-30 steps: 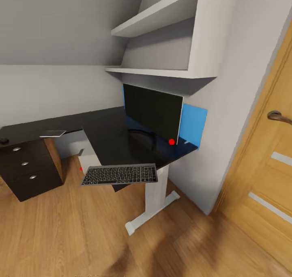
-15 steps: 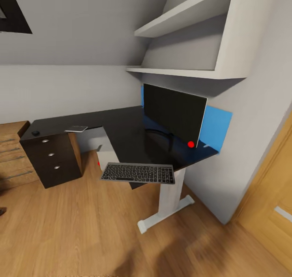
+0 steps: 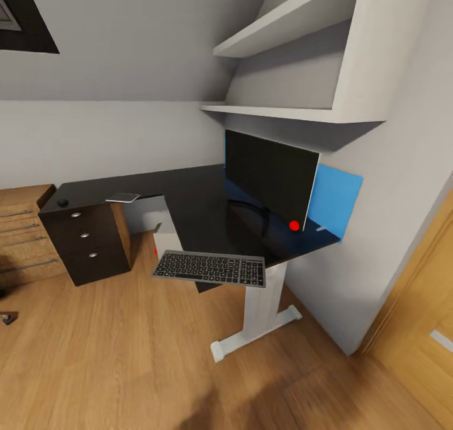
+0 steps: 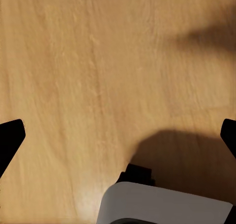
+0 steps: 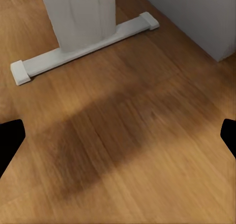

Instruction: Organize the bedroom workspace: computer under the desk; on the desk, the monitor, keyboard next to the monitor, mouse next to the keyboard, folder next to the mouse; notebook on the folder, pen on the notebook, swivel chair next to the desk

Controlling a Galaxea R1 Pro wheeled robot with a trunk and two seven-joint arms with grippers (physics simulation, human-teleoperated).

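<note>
- From my head camera I see the desk (image 3: 189, 197), its glossy black top running into the corner under white wall shelves (image 3: 296, 71).
- The monitor (image 3: 270, 178) stands upright on the desk, against the blue back panel (image 3: 336, 200).
- The keyboard (image 3: 211, 269) lies at the desk's near edge and hangs out past it.
- The mouse (image 3: 62, 202) sits at the desk's far left end, above a dark drawer unit (image 3: 88, 244).
- A flat grey pad (image 3: 123, 198) lies on the top near there.
- My left gripper (image 4: 118, 135) hangs over bare wooden floor (image 4: 98, 62), fingers spread wide, holding nothing.
- My right gripper (image 5: 118, 135) is likewise spread apart and holds nothing, near the desk's white foot (image 5: 83, 44).
</note>
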